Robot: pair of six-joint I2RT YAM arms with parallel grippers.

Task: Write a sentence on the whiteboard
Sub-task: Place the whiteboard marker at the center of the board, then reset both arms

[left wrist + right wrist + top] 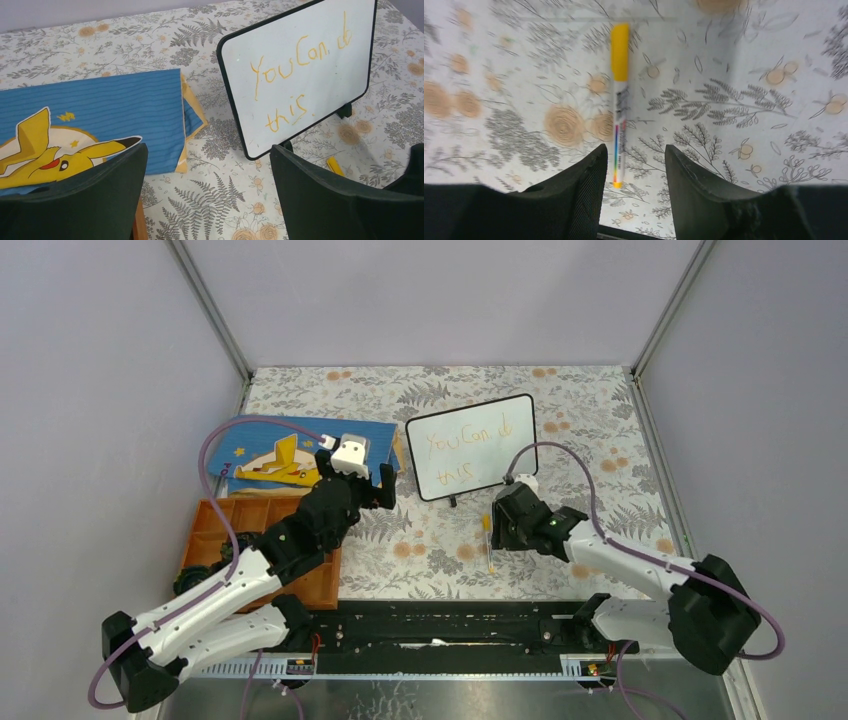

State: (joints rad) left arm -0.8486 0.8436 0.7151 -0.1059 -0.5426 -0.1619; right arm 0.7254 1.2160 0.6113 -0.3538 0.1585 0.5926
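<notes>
Board (472, 446) stood upright on its feet, well ahead of the right jaws and ahead-right of the left jaws. Sentence (295, 85) read "You Can do this" in two lines, so my read: writing done, step in hand was leaving the marker parked and clearing off. Marker (620, 95) lay flat on the counter (600, 420), yellow end pointing away from the right jaws, near end just inside the gap and nearer one finger than the other. Right jaws about half open, holding nothing. Left jaws fully open, empty, book (125, 100) ahead-left of them. To do it well: lift the right jaws straight up before any sideways move, else the closer finger could roll the marker, and swing clear of the board, which looked light and easy to tip. Unclear: whether the fingers touched marker or counter. Writing tip not visible, so couldn't confirm capped or not. "do" was cramped at the board edge and hard to read from above. Left jaws partly hid one board foot and cut off the book.
</notes>
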